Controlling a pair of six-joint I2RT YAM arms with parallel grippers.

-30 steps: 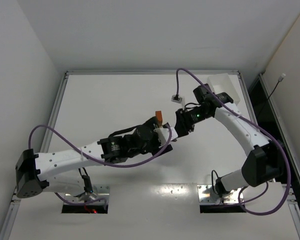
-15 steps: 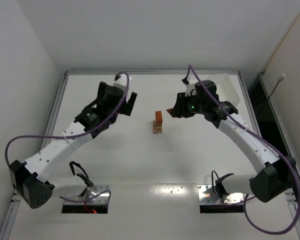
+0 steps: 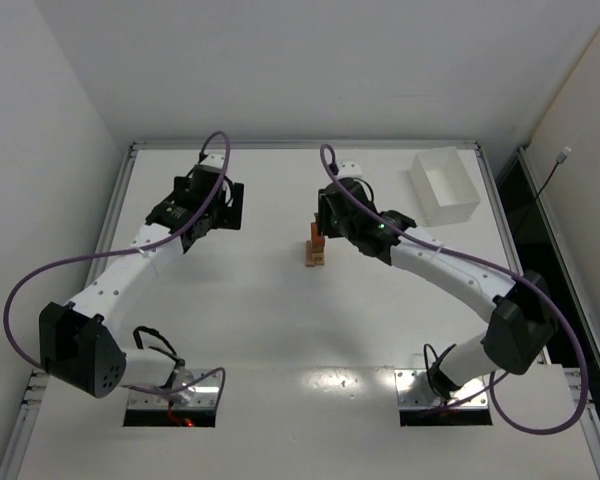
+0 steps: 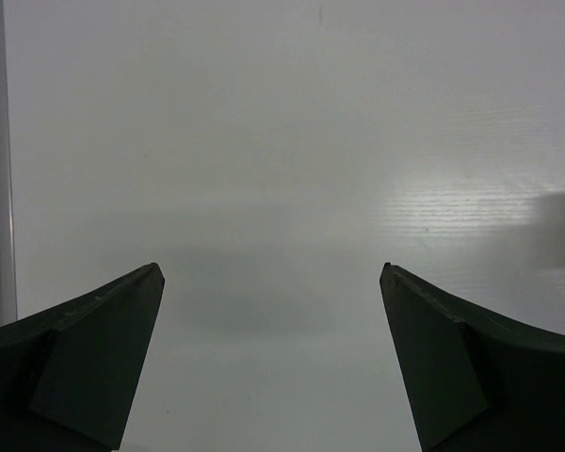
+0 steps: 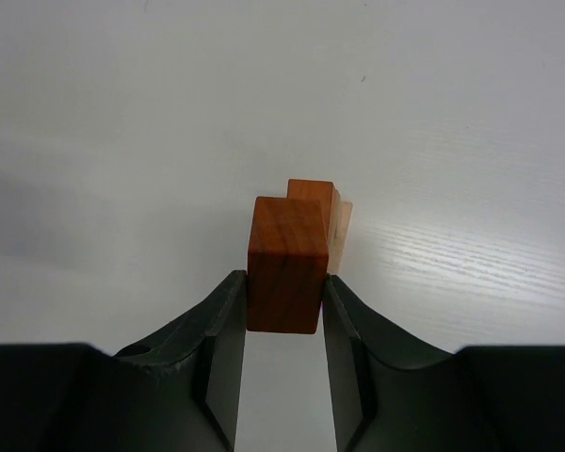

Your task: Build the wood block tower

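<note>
- Gripping a reddish-brown wood block (image 5: 284, 264), the right gripper (image 5: 282, 282) is closing partway on it, with its smooth dark fingers (image 5: 228, 320) pressing the block's two flat sides.
- The block is showing fine grain and square edges, and its long axis is running along the fingers.
- The tower (image 3: 314, 256) is standing upright just behind that block, tan pieces below and reddish-brown on top; whether the two are touching cannot be told.
- The left gripper (image 4: 271, 273) is hanging wide open and empty, well left of the tower.
- A white rectangular box (image 3: 445, 185) is sitting well right of the tower on the matt white table (image 3: 250, 300).
</note>
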